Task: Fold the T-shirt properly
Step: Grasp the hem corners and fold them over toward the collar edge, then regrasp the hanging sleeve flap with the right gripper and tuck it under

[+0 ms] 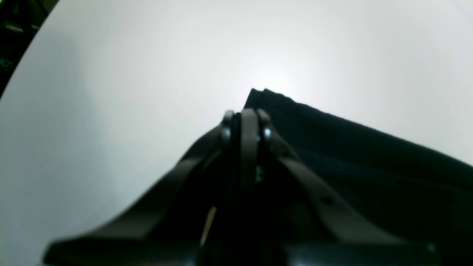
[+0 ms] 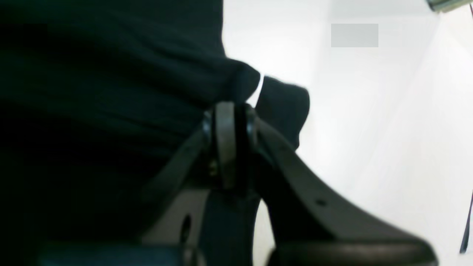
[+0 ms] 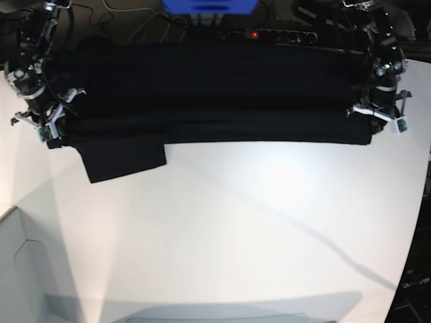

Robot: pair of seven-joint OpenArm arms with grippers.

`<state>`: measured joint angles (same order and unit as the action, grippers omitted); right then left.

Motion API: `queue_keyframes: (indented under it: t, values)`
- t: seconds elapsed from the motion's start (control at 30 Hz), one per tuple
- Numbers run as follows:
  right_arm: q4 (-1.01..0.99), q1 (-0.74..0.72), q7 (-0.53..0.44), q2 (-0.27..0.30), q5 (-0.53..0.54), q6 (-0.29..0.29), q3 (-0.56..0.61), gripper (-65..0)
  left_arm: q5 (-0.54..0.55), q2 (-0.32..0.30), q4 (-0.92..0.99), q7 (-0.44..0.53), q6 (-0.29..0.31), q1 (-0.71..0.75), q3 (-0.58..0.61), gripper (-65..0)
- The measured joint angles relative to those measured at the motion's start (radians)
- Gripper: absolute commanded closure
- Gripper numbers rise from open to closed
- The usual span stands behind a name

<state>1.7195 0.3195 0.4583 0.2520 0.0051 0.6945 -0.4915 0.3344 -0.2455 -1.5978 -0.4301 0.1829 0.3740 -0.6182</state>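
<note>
Black cloth, T-shirt (image 3: pixel 202 94), stretched in a long band across the far edge of white table (image 3: pixel 222 222), long axis side to side between both arms. One sleeve (image 3: pixel 124 158) spilling toward the near side at the base view's left, hanging in the air from the raised shirt, unfolded.

Right gripper (image 3: pixel 47 128) at the band's left end in the base view, jaws pressed together, pinching a bunched fold of the cloth; in the right wrist view the fabric (image 2: pixel 111 92) fills the left half, gathered just ahead of the fingertips, a small flap hanging to their right.

Left gripper (image 3: pixel 377 118) at the opposite end, jaws likewise drawn tight. In the left wrist view the fingertips (image 1: pixel 245 123) sit beside a cloth corner (image 1: pixel 264 98), garment running off to the right; whether an edge is actually caught there, cannot tell, hidden behind the fingers.

Both arms about equally near their own ends; garment well apart from the near table edge, likely next a slight move toward the far side, then both grippers open. Cables and a power strip (image 3: pixel 273 33) close behind the shirt, a snag risk only if dragged backward. Loose sleeve likely to crumple under a forward fold.
</note>
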Motion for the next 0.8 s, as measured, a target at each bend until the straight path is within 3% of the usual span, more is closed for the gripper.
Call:
queue_keyframes:
  t: [0.73, 0.8]
  values:
    - [-0.060, 0.039, 0.003, -0.001, 0.002, 0.000, 0.004, 0.0, -0.001, 0.002, 0.048, -0.008, -0.002, 0.058, 0.005, -0.1]
    - [-0.061, 0.039, 0.003, 0.000, 0.001, 0.000, 0.004, -3.3, -0.001, 0.002, 0.049, -0.008, -0.002, 0.058, 0.005, -1.0]
